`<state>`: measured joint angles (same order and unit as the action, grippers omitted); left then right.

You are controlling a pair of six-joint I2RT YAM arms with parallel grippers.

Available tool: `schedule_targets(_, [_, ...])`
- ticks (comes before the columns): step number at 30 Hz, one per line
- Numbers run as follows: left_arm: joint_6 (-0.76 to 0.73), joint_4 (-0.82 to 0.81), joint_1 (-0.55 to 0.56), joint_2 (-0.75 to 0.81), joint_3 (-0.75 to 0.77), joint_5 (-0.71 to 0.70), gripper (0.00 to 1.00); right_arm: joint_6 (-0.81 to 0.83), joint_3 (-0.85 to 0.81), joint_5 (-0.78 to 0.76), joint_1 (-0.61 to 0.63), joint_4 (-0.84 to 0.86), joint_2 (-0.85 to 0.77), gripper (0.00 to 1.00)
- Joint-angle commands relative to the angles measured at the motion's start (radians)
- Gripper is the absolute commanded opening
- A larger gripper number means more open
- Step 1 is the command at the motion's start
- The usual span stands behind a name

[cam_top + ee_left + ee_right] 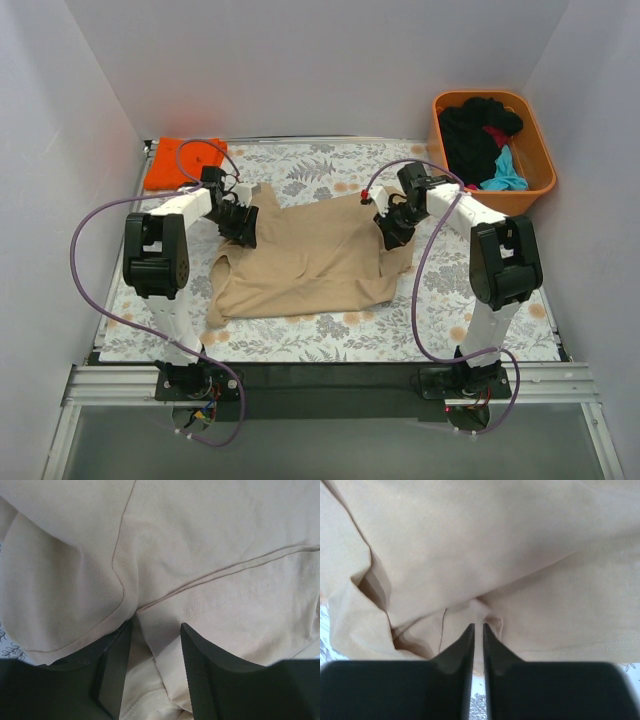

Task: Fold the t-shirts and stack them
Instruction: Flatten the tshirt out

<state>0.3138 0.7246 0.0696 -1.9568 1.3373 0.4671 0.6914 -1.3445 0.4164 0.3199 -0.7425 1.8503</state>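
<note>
A tan t-shirt lies partly folded on the flowered table cover. My left gripper is at its upper left edge. In the left wrist view the jaws stand apart, with folds and a hem of the tan cloth between them. My right gripper is at the shirt's upper right edge. In the right wrist view it is nearly closed and holds nothing, its tips just above the tan cloth. A bright orange t-shirt lies folded at the back left.
An orange plastic tub stands at the back right and holds black, red and teal shirts. White walls close in the table on three sides. Purple cables loop beside both arms.
</note>
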Motion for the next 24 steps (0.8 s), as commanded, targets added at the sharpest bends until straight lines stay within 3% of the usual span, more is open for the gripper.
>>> schedule_targets(1, [0.005, -0.019, 0.002, 0.012, 0.023, 0.010, 0.39, 0.007, -0.039, 0.027, -0.004, -0.043, 0.000, 0.20])
schedule_targets(4, [0.007, -0.019, 0.002, 0.004, 0.023, 0.022, 0.29, -0.006, -0.062, 0.038, -0.004, -0.044, 0.026, 0.23])
schedule_targets(7, [0.008, -0.016, 0.002, -0.004, 0.023, 0.024, 0.27, -0.013, -0.080, 0.035, -0.001, -0.046, 0.047, 0.40])
schedule_targets(16, [0.015, -0.011, 0.002, -0.017, 0.040, 0.034, 0.25, 0.002, -0.104, 0.016, 0.002, -0.046, 0.118, 0.45])
schedule_targets(20, [0.015, -0.010, 0.002, -0.022, 0.040, 0.041, 0.24, 0.020, -0.090, 0.038, 0.002, -0.047, 0.119, 0.40])
schedule_targets(24, [0.024, -0.008, 0.002, -0.030, 0.046, 0.059, 0.21, 0.042, -0.082, 0.091, 0.002, -0.072, 0.104, 0.15])
